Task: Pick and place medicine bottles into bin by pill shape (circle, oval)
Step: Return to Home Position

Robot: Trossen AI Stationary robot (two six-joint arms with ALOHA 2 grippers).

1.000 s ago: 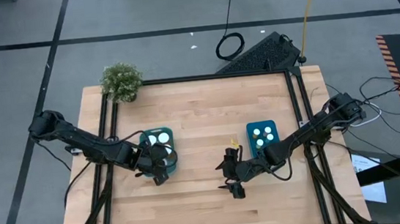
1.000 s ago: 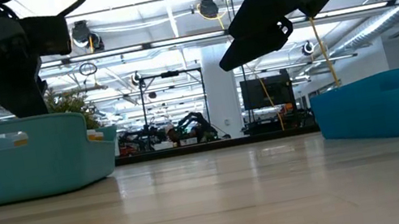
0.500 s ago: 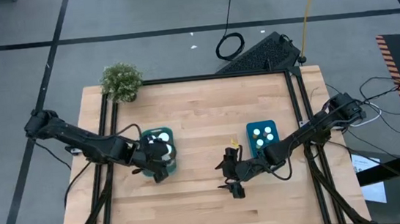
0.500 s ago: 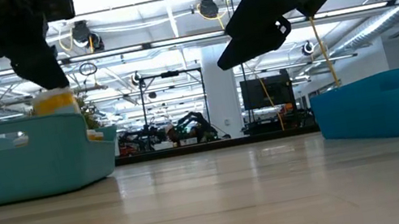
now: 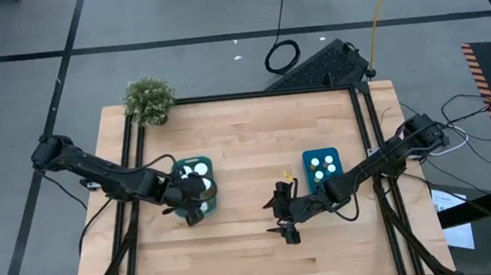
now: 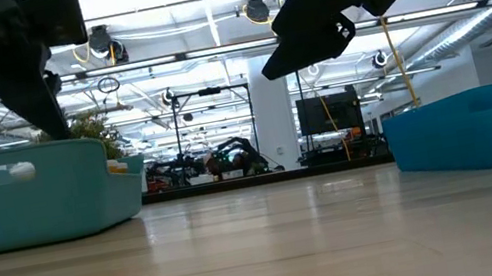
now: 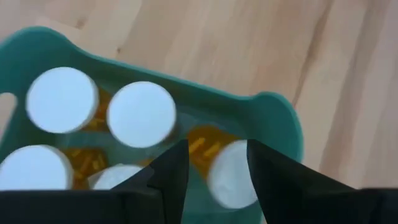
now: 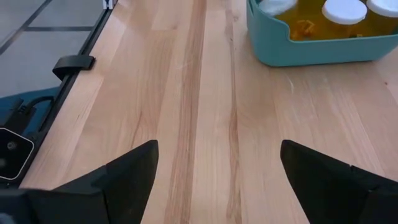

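— Why does the left gripper (image 7: 211, 171) hang over the teal bin (image 5: 179, 173)?

— That bin sits on the left half of the table (image 5: 245, 137), and the gripper hovers right above its near corner. In the left wrist view the two dark fingers (image 7: 171, 171) stand apart with nothing clamped between them, and a white-capped bottle (image 7: 230, 174) lies in the bin just below the gap. It reads as a drop point: the bottle is down among the others, amber bodies with white caps (image 7: 141, 114) packed side by side.

— And the other bin?

— The blue bin (image 5: 323, 168) stands on the right half, well apart from the teal one, with several white caps showing inside. Two bins keep the two pill shapes separate, though the pictures do not show which shape goes where.

— What is the right gripper (image 8: 214, 174) doing?

— It hangs over bare wood between the bins, near the front of the table. Its fingers are spread wide and hold nothing. No loose bottle shows on the tabletop, so it probably just waits.

— Anything else up there?

— A small potted plant (image 5: 149, 100) at the far left corner, clear of the work.
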